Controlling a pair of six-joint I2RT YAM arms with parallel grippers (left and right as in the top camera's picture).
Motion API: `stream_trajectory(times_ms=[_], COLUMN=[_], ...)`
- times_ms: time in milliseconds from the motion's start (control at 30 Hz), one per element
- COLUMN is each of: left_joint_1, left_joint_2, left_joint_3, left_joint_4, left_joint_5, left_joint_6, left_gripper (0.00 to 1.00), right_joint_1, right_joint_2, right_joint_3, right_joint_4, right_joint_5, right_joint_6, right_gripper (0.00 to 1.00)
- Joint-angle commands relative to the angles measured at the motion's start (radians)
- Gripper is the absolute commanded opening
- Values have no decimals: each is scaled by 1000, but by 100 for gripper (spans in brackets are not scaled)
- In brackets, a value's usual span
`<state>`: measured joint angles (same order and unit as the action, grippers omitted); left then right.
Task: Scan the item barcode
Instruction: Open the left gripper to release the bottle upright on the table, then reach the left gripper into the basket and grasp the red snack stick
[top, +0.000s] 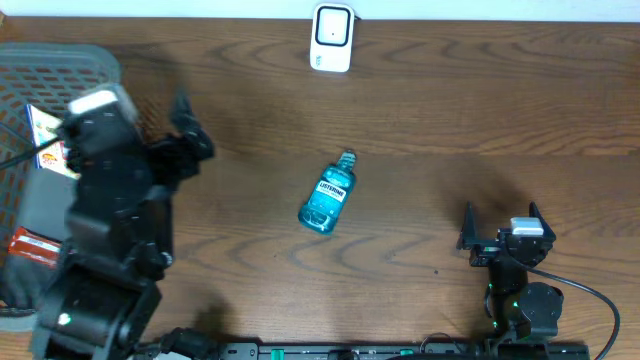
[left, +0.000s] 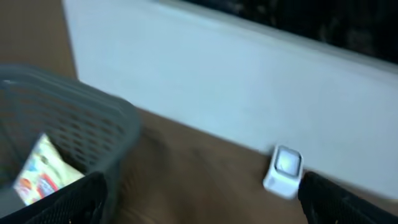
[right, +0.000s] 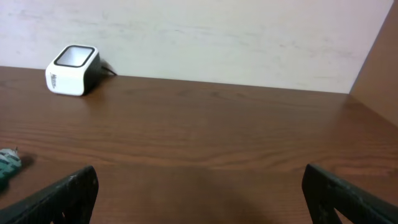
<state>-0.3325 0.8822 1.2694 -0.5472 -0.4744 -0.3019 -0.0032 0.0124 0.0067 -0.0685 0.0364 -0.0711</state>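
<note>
A blue mouthwash bottle (top: 328, 193) lies on its side in the middle of the wooden table, cap toward the back; only its cap end (right: 7, 163) shows at the right wrist view's left edge. The white barcode scanner (top: 332, 38) stands at the back edge, and both wrist views show the scanner (left: 283, 169) (right: 73, 61). My left gripper (top: 190, 128) (left: 202, 208) hangs open and empty above the table's left side, beside the basket, well left of the bottle. My right gripper (top: 501, 225) (right: 202, 199) is open and empty near the front right, far from the bottle.
A grey mesh basket (top: 60, 70) (left: 93, 118) stands at the far left with colourful packets (left: 43, 171) inside. A pale wall (right: 199, 31) runs behind the table's back edge.
</note>
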Motion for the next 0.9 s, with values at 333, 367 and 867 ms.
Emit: stream_trajectory(times_ms=[333,367,867], left_joint_1=[362,385,634], left_joint_2=[58,71,173], left_joint_3=[93,94,142], left_joint_4=[-91,-101,-160], left_joint_5=[12,39,226], left_joint_6=[-63,-81,-156], left_gripper=[97,98,98], right_joint_1=[2,2,2], right_joint_2=[-5,-5,-5], right_joint_3=[-1,-1,-1], right_joint_4=[-3,-3,-3], right_joint_5=[-2,-2,-2], right_joint_6=[-12,-12,-12], right_gripper=[99,99,99])
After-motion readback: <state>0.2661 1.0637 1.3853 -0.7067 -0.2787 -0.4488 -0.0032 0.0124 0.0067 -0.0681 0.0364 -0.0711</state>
